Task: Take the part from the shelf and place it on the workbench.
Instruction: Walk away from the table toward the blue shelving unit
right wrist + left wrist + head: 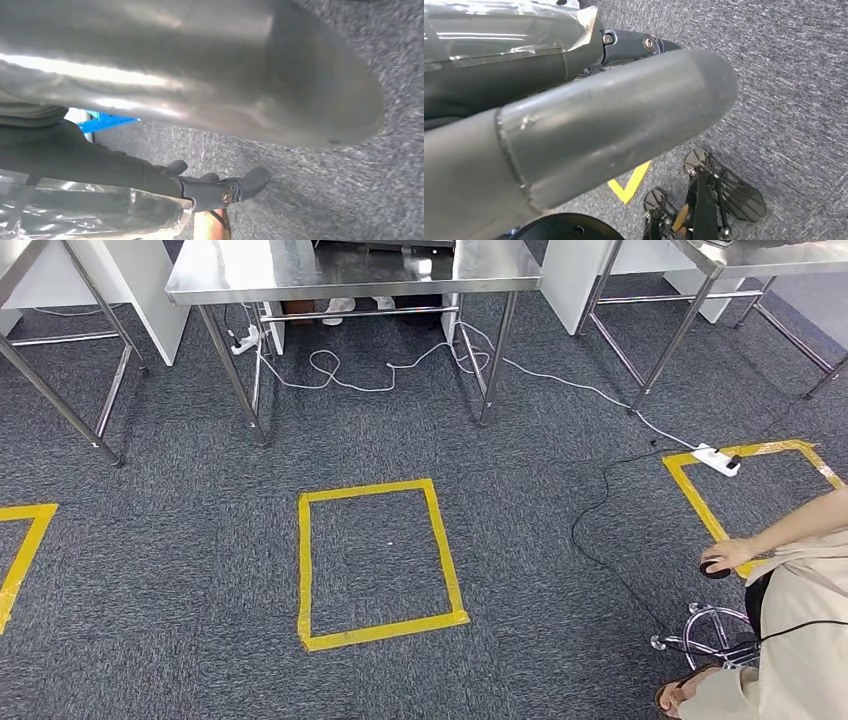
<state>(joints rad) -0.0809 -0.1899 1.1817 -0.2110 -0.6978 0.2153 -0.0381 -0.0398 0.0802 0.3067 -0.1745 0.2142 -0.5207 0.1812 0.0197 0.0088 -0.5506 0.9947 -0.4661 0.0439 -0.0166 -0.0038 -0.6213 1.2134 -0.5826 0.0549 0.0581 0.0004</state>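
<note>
No part and no shelf could be made out, so where the part lay could not be told from these views. What did appear was a steel workbench [350, 270] at the far side of the room, its bare top running across the upper middle of the head view, with a white cable [400, 365] trailing over the grey carpet [180, 540] beneath it. Nearer, a yellow tape rectangle [375, 560] marked the floor in front of the bench, with part of another at the far left and one at the right, where a white power strip [718, 460] lay on its far edge. A person in beige clothes sat on a wheeled chair at the near right, a hand on a small dark round object [714, 568]. Both arms hung down: the left hand [624, 125] showed as a thick grey thumb with dark fingers [639, 45] beside it lying fairly straight over the carpet, holding nothing; the right hand [215, 75] likewise, its dark fingers [230, 190] extended and empty. The work appeared to be at the travelling stage, before any pickup. The next move likely called for turning or walking until the shelf came into sight, then raising a hand towards the part.
</note>
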